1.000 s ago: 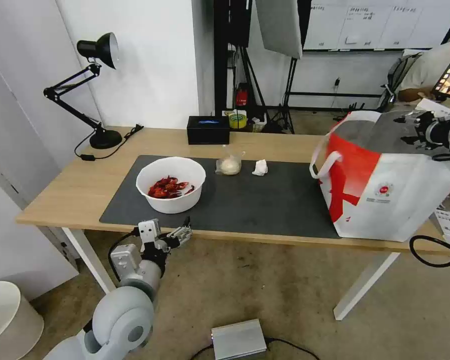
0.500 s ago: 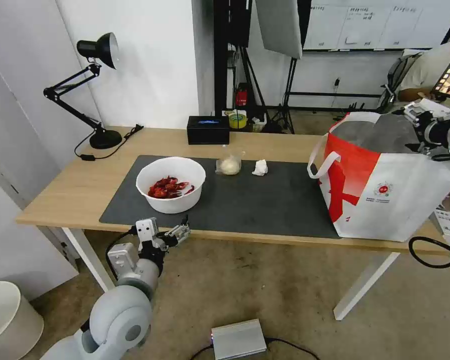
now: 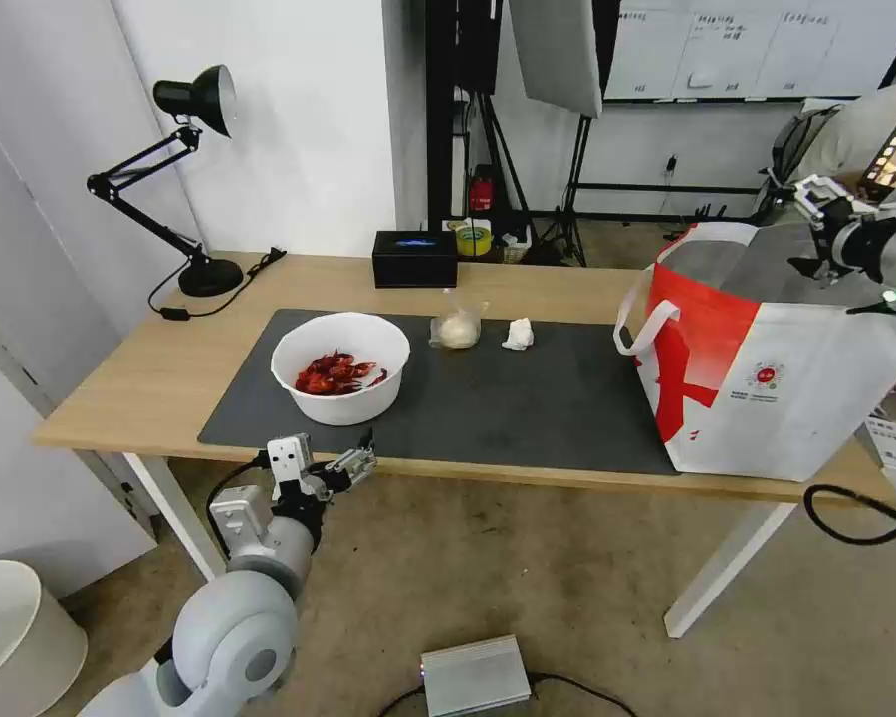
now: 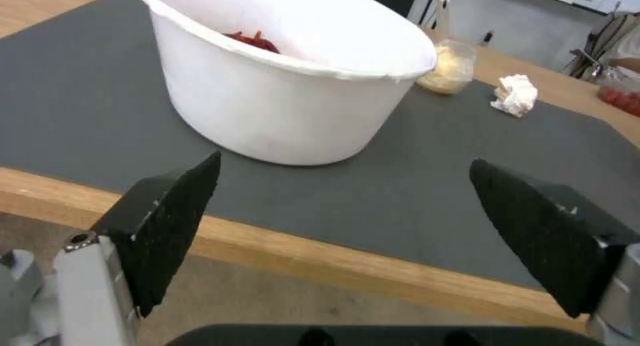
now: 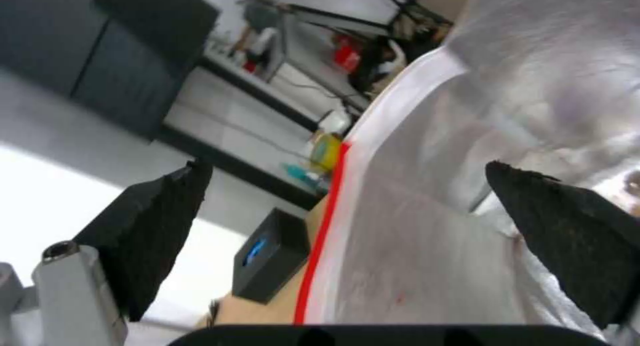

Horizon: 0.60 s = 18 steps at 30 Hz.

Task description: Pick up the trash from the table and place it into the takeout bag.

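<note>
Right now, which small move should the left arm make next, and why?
Probably ease the left gripper forward toward the white bowl: its jaws stand open and empty just off the table edge, and the bowl is the nearest trash. The right gripper hangs open above the takeout bag.

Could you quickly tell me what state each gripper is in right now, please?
Left gripper: open, empty, at the table edge near the bowl.
Right gripper: open, empty, above the takeout bag.
</note>
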{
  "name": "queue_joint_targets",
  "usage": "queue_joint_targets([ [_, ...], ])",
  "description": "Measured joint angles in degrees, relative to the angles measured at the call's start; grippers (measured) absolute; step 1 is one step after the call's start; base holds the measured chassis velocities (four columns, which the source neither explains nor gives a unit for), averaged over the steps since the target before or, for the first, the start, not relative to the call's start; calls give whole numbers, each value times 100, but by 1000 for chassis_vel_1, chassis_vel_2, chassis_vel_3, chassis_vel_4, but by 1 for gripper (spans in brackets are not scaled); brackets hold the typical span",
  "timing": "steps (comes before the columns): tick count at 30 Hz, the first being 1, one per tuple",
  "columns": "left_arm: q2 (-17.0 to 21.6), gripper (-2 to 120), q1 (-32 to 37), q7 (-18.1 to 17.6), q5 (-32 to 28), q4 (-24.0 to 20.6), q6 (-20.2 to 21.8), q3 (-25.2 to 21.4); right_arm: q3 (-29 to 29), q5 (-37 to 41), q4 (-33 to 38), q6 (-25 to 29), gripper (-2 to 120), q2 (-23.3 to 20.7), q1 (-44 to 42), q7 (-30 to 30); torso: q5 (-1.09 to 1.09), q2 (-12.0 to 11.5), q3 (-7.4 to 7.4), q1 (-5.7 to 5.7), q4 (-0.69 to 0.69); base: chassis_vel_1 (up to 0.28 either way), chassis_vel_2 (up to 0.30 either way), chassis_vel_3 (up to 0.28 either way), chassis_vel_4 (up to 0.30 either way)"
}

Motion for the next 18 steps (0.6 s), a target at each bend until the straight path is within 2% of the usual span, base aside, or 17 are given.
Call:
queue_joint_targets([
  [2, 1, 100, 13, 9, 3, 0, 0, -13, -18, -57, 102, 0, 100, -23, -90, -123, 1, 0, 0, 0, 0, 0, 0, 0, 0],
  [5, 2, 100, 59, 66, 92, 1, -21, -41, -111, -526, 539, -4, 100, -112, -530, -873, 0, 0, 0, 0, 0, 0, 0, 0, 0],
  [6, 2, 100, 59, 66, 92, 1, -21, -41, -111, -526, 539, -4, 100, -112, -530, -873, 0, 0, 0, 0, 0, 0, 0, 0, 0],
  [10, 5, 100, 172, 183, 253, 18, -170, -104, -205, -1727, 1000, -17, 100, -245, -1236, -2106, 1, 0, 0, 0, -1, 0, 0, 0, 0],
  [11, 5, 100, 172, 183, 253, 18, -170, -104, -205, -1727, 1000, -17, 100, -245, -1236, -2106, 1, 0, 0, 0, -1, 0, 0, 0, 0],
  [16, 28, 100, 366, 328, 323, -25, -186, -316, -243, -3003, 1424, -9, 100, -475, -1847, -3289, 0, 1, 0, 0, 0, 0, 0, 0, 0],
  [18, 29, 100, 392, 340, 333, -31, -190, -345, -243, -3207, 1472, 11, 100, -521, -1932, -3504, 0, 1, 0, 0, 0, 0, 0, 0, 0],
])
